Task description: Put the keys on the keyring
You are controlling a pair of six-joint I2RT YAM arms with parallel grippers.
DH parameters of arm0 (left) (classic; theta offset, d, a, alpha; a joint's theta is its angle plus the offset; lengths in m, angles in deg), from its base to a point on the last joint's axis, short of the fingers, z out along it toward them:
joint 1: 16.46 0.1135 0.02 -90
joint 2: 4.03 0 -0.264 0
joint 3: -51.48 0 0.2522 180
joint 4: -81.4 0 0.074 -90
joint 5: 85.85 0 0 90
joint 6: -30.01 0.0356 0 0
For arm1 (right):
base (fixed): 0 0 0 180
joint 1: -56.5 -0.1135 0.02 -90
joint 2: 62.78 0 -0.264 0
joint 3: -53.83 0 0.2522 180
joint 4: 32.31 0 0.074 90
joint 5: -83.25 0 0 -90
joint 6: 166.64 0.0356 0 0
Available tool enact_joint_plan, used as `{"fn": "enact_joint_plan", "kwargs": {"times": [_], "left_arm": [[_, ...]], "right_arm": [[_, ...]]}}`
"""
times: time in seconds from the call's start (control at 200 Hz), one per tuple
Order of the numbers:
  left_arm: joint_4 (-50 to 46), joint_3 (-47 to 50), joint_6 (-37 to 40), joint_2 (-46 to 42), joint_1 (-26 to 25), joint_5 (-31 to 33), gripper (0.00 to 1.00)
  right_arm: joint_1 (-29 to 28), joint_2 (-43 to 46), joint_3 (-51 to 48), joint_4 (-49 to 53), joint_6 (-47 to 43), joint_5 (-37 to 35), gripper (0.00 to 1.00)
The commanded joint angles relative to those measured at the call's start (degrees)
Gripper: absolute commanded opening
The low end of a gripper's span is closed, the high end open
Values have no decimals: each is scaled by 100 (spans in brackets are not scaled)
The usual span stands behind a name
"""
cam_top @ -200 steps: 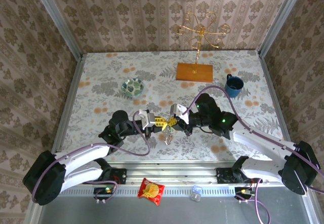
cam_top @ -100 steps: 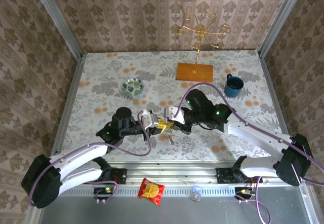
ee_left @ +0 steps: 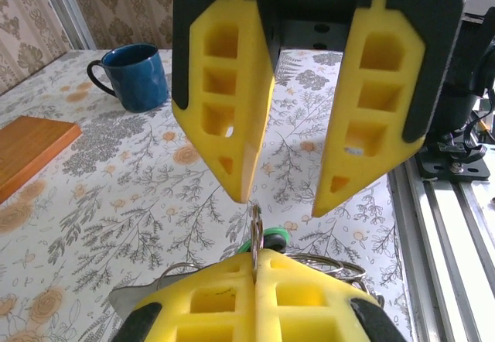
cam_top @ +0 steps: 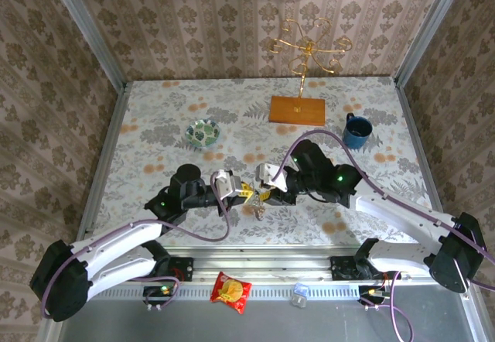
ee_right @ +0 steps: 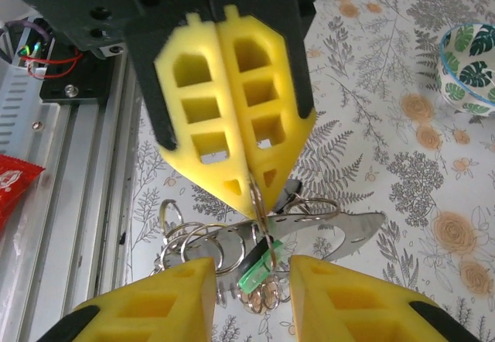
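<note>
The keys [ee_right: 203, 243] are a dull silver cluster of wire rings with a bright green piece [ee_right: 261, 269]. They hang well above the table between both grippers, also seen as a small bundle [cam_top: 257, 206]. My left gripper [ee_left: 256, 253] is shut on one thin metal ring [ee_left: 255, 230] of that cluster; its closed yellow fingers [ee_right: 232, 117] point down at it. A curved grey band with small slots, the keyring [ee_right: 363, 230], lies across the cluster. My right gripper [ee_right: 251, 268] stands open, its fingers [ee_left: 224, 102] either side of the ring without touching it.
A patterned green-white bowl [cam_top: 203, 132] sits at the back left, a blue mug [cam_top: 357, 130] at the back right. A wooden base with a gold stand [cam_top: 298, 110] is behind. A red snack packet [cam_top: 230, 291] lies on the near rail.
My right gripper has gone from shut to open and let go of the key cluster. The left gripper keeps its hold on the ring. Both arms shifted only slightly.
</note>
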Motion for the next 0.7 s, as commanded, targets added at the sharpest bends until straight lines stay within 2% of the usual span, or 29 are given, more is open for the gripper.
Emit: {"fn": "enact_joint_plan", "kwargs": {"times": [0.0,0.13,0.375,0.695], "left_arm": [[380,67,-38,-85,3,-79,0],[404,67,-46,-73,-2,-92,0],[376,55,-38,-65,-3,-92,0],[396,33,-47,7,-14,-92,0]], "right_arm": [[18,-20,-138,-427,379,187,31],[14,-96,-156,-500,459,182,24],[80,-135,-174,-307,373,115,0],[238,-393,-276,-377,453,299,0]]}}
